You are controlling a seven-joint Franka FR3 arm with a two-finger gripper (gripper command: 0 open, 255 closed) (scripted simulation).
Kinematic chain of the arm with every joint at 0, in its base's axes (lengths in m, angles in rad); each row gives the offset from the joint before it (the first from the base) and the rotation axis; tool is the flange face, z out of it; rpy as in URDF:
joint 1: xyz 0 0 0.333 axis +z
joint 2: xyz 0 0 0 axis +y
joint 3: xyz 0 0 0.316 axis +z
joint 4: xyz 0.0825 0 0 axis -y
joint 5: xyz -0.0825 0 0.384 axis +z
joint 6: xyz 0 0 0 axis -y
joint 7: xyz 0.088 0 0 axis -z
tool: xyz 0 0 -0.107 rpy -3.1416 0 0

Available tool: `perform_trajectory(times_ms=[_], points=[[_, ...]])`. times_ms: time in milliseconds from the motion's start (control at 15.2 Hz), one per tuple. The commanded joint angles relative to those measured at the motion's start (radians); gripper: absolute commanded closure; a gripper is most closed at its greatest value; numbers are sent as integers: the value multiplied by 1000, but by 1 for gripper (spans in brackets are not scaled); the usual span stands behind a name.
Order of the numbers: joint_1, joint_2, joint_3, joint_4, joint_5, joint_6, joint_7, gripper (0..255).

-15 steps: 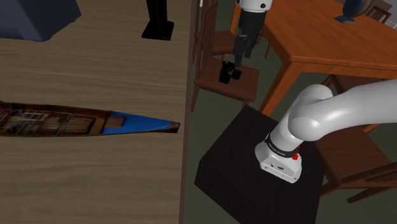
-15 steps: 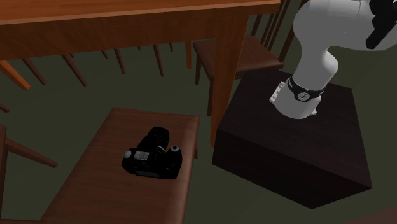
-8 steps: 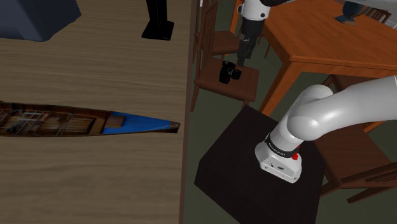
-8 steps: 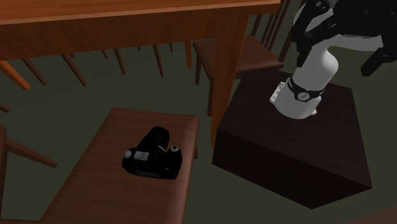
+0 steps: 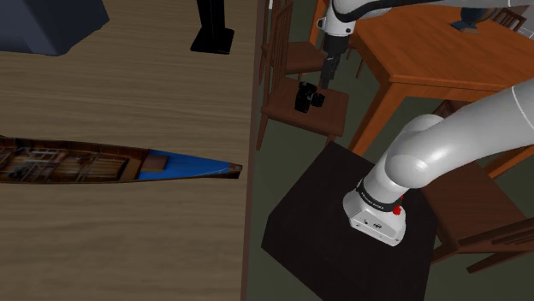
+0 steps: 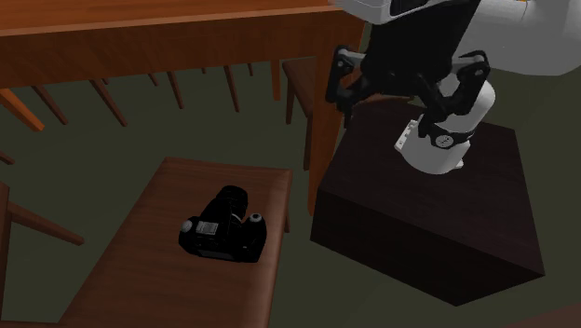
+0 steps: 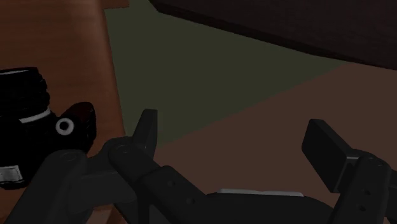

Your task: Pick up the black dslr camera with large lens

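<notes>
Two fingers (image 7: 147, 130) form the jaws, and they stand wide apart with nothing between them. In the wrist view the gap between them frames dark floor (image 7: 210, 70), not the target.

1. Target position. The camera (image 7: 28, 127) lies outside the gap, off to the side of one finger. It rests on a brown chair seat (image 6: 140, 270), lens lying level and pointing away from the seat's near edge in the second exterior view. In the shoulder view the camera (image 5: 308, 97) sits on that seat (image 5: 332, 115), with the jaws above and a little nearer the viewer, not touching.

2. Surroundings. The arm (image 5: 445, 145) reaches from the stand (image 6: 419, 233) past a table leg (image 6: 326, 112) that rises just beside the seat.

3. Progress. By these views the approach is under way, and no contact has been made. Remaining steps, as judged:
- centre the gap over the camera body;
- descend;
- close on it;
- lift clear of the seat.
</notes>
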Motion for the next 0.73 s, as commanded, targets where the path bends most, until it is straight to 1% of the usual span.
perform_trajectory(times_ms=[0, 330, 660], points=[[-5, 54, -40, 18, -12, 37, -63, 0], [-8, 229, -134, 96, -4, 129, -221, 0], [-15, 432, -208, 208, 58, 204, -395, 0]])
